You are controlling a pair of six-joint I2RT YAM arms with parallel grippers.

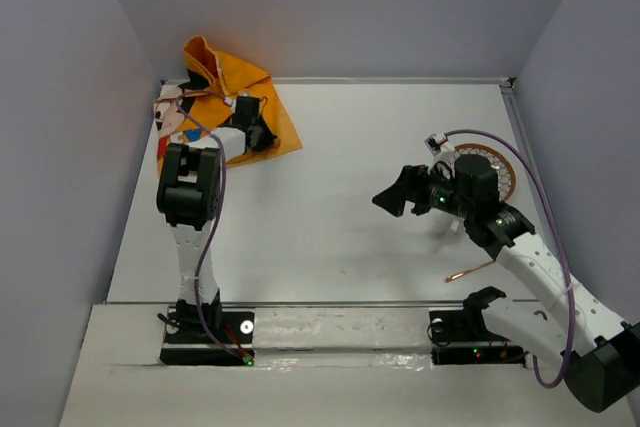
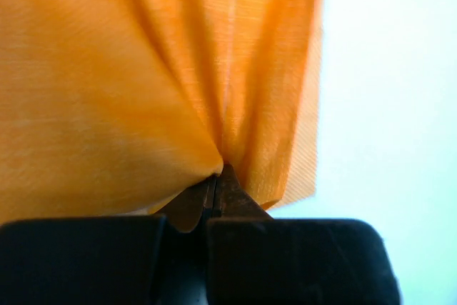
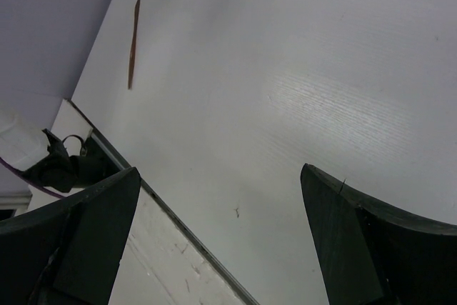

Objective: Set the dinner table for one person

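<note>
The white dinner table [image 1: 330,237] fills the top view. A crumpled orange Mickey Mouse cloth mat [image 1: 225,97] lies at its far left corner. My left gripper [image 1: 256,134] is shut on the mat's near right part; in the left wrist view the orange cloth [image 2: 143,83] is pinched between the closed fingertips [image 2: 216,180]. My right gripper [image 1: 393,197] is open and empty, held above the bare table right of the middle; in its wrist view [image 3: 221,173] only tabletop shows between the fingers. A round patterned plate [image 1: 497,169] sits behind the right arm, partly hidden.
A thin copper-coloured utensil [image 1: 470,272] lies near the right front edge; a thin brown utensil [image 3: 133,41] also shows in the right wrist view. A small white object [image 1: 435,142] is next to the plate. Grey walls close the left, back and right sides.
</note>
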